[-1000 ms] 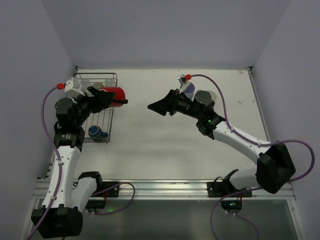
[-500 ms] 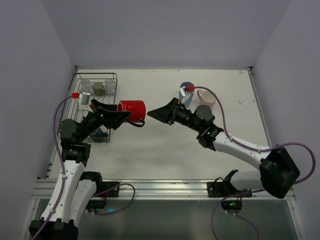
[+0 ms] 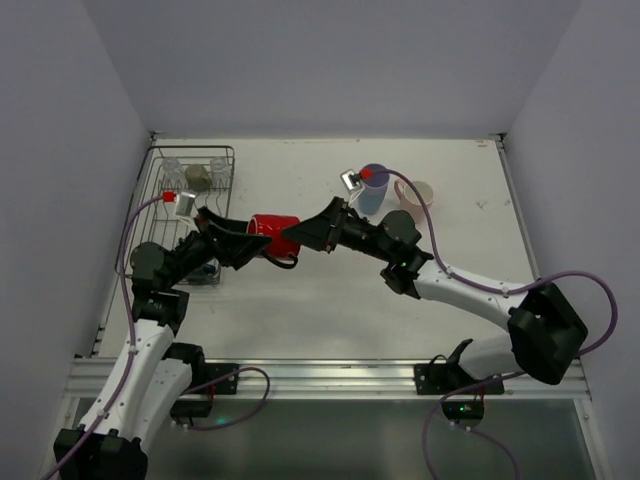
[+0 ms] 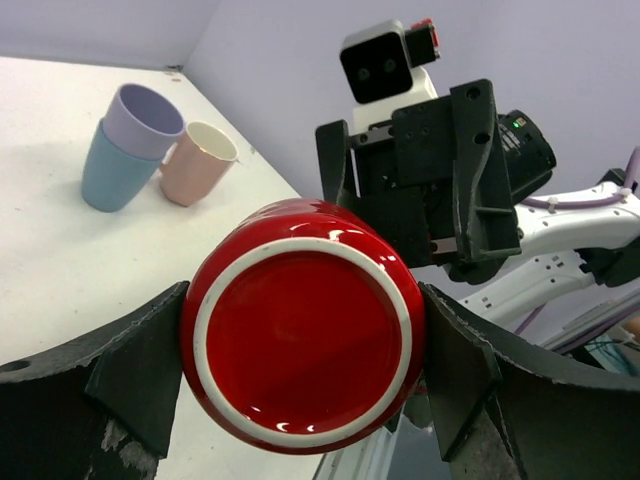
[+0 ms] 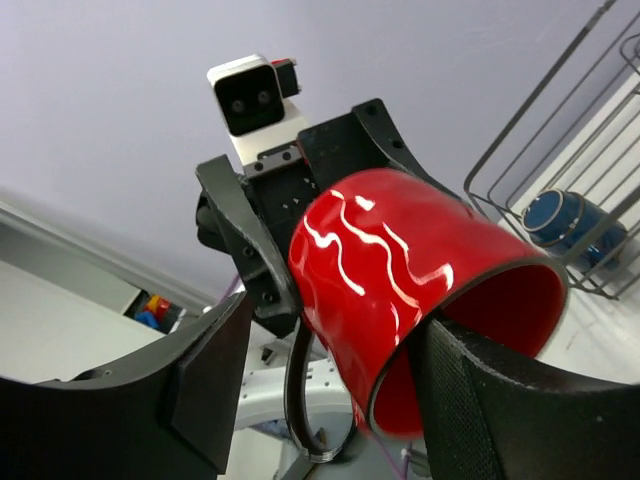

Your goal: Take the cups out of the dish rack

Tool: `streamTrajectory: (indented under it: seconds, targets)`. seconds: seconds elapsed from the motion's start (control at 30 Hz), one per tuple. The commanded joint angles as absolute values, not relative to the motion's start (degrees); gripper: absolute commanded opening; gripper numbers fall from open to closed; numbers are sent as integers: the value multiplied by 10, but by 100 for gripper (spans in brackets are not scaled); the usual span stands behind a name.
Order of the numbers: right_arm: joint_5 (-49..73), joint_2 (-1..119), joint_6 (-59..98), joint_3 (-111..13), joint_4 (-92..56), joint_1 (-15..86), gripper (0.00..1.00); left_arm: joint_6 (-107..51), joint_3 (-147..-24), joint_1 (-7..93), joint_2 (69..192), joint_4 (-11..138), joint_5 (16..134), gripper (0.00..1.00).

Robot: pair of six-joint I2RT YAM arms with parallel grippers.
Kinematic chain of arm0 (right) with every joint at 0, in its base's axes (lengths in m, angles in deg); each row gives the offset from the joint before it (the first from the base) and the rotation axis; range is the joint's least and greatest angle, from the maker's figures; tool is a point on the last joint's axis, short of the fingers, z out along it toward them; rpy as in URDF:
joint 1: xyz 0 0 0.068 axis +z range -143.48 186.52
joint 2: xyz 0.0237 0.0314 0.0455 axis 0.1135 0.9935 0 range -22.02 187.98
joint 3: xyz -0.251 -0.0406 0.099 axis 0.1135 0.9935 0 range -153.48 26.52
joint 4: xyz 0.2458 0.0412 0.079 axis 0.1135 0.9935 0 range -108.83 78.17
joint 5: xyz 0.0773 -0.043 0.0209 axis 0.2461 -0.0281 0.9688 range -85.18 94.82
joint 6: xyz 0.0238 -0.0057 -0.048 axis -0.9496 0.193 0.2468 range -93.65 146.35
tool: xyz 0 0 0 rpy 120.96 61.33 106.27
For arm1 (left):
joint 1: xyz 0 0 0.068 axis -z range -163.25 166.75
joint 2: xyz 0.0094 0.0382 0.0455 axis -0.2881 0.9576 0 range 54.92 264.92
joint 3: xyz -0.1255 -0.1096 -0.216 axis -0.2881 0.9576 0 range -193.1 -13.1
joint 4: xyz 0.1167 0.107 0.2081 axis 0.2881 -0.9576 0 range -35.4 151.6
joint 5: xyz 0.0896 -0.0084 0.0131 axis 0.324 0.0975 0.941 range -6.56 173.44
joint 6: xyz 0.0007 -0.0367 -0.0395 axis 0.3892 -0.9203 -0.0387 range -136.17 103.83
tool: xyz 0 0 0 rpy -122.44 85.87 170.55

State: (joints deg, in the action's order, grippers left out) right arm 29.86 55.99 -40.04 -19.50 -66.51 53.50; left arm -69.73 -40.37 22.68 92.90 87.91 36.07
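Top view: my left hand (image 3: pixel 243 245) is clenched on the red mug (image 3: pixel 275 232), held sideways just right of the dish rack (image 3: pixel 228 160).

Left wrist view: both fingers (image 4: pixel 135 370) press the mug's sides.

Right wrist view: my right hand (image 3: pixel 308 236) stands unclenched, and its fingers (image 5: pixel 200 380) straddle the mug's open end with a gap on one side.

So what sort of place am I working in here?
Probably a lab test cell, not a kitchen: a white table, plain grey partition walls on three sides, and an aluminium rail along the near edge.
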Motion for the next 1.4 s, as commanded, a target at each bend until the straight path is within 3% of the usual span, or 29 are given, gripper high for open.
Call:
streamTrajectory:
  seconds: [0.0, 0.1, 0.2, 0.23, 0.27, 0.3, 0.37, 0.47, 0.53, 0.73, 0.83, 0.87, 1.0, 1.17, 1.37]
  targets:
    - [316, 580, -410, -234, -736, 539, 63, -713, -409, 257, 935, 946, 362, 5]
    - [320, 598, -426, -244, -769, 541, 59, -706, -408, 280, 939, 945, 369, 12]
    - [292, 595, -437, -219, -818, 542, 37, -698, -404, 284, 934, 931, 371, 29]
    - [283, 592, -440, -208, -832, 542, 19, -692, -404, 283, 932, 922, 371, 36]
    - [272, 586, -438, -199, -836, 541, 11, -676, -407, 283, 929, 911, 373, 51]
    - [264, 571, -432, -182, -835, 542, 5, -665, -409, 283, 923, 883, 376, 59]
    - [240, 554, -411, -159, -826, 541, 0, -629, -418, 284, 915, 851, 386, 79]
    - [226, 524, -383, -148, -798, 540, 0, -569, -439, 283, 900, 783, 401, 96]
    - [220, 500, -349, -148, -742, 536, 0, -529, -469, 283, 892, 709, 416, 100]
    - [209, 458, -269, -160, -601, 519, 0, -416, -504, 283, 869, 585, 477, 100]
    - [186, 463, -166, -250, -398, 514, 0, -389, -507, 284, 860, 541, 535, 100]
    - [176, 489, -136, -317, -279, 515, 0, -373, -510, 284, 858, 527, 585, 100]
    - [126, 600, -11, -485, -51, 516, 0, -347, -508, 285, 853, 476, 718, 100]
    - [51, 746, 92, -664, 109, 515, 0, -342, -493, 286, 855, 469, 754, 100]
    - [-5, 916, 159, -803, 178, 515, 0, -339, -497, 285, 851, 465, 782, 100]
